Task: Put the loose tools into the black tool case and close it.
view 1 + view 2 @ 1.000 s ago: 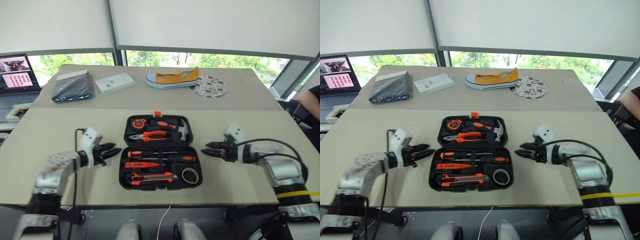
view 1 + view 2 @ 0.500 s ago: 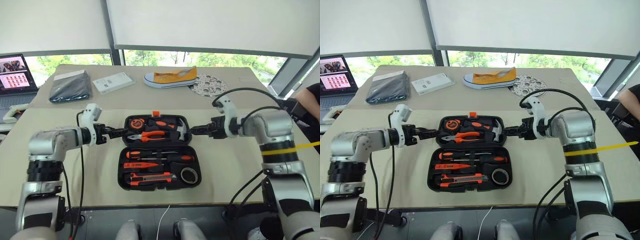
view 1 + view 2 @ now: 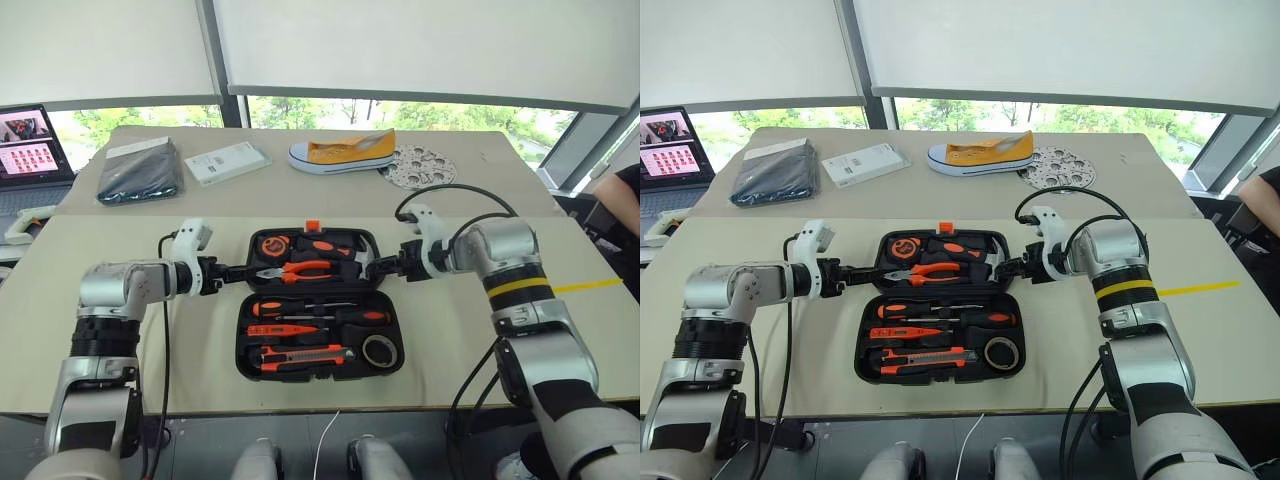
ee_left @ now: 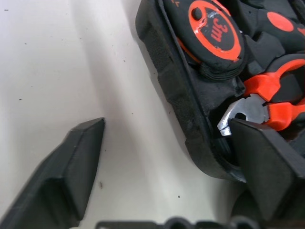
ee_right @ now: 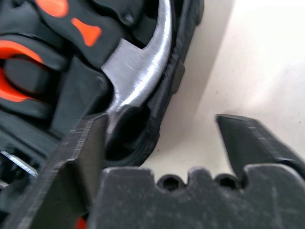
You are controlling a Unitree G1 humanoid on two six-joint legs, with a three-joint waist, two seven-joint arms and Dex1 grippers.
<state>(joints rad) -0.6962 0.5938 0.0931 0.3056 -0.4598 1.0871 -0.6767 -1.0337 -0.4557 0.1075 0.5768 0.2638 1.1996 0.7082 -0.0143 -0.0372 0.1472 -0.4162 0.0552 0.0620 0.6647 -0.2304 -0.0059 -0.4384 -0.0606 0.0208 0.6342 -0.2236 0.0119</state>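
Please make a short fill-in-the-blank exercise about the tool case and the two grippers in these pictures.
1. The black tool case lies ____ on the table, its lid not yet folded over.
2. The fingers of the left gripper straddle the case's ____.
3. The hammer lies near the ____ gripper.
4. The shoe on the far table is ____.

Missing words: open; edge; right; yellow

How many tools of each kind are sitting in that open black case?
Screwdrivers: 3
Utility knife: 1
Tape roll: 1
Pliers: 1
Hammer: 1
Tape measure: 1
Total: 8
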